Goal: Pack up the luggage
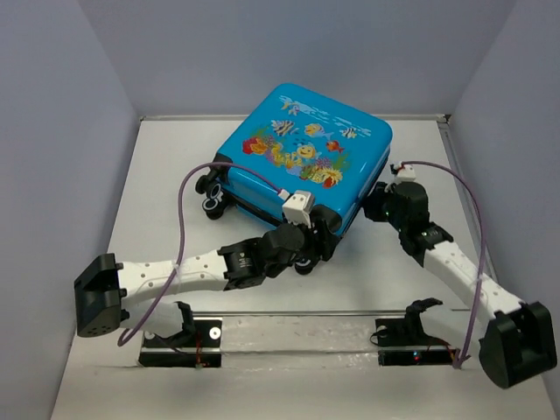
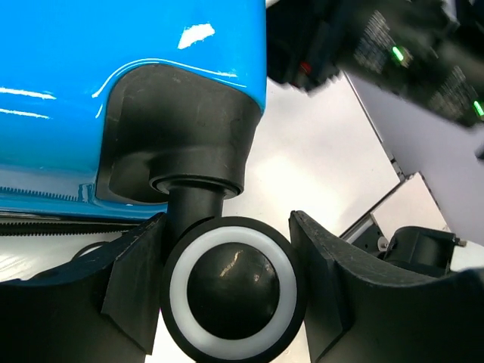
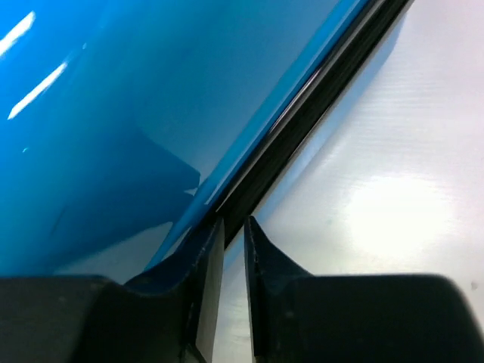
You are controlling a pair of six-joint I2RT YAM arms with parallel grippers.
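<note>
The luggage is a bright blue hard-shell suitcase lying shut and flat, fish-and-coral print up, at the back middle of the table. My left gripper is at its near corner. In the left wrist view the left gripper is shut on a black wheel with a white ring, below the blue shell. My right gripper is at the suitcase's right side. The right gripper stands a narrow slit open with nothing in it, its tips at the black zipper edge.
Grey walls close in the white table on three sides. A metal rail with both arm bases runs along the near edge. Two more wheels stick out on the suitcase's left. The right arm shows beside the suitcase.
</note>
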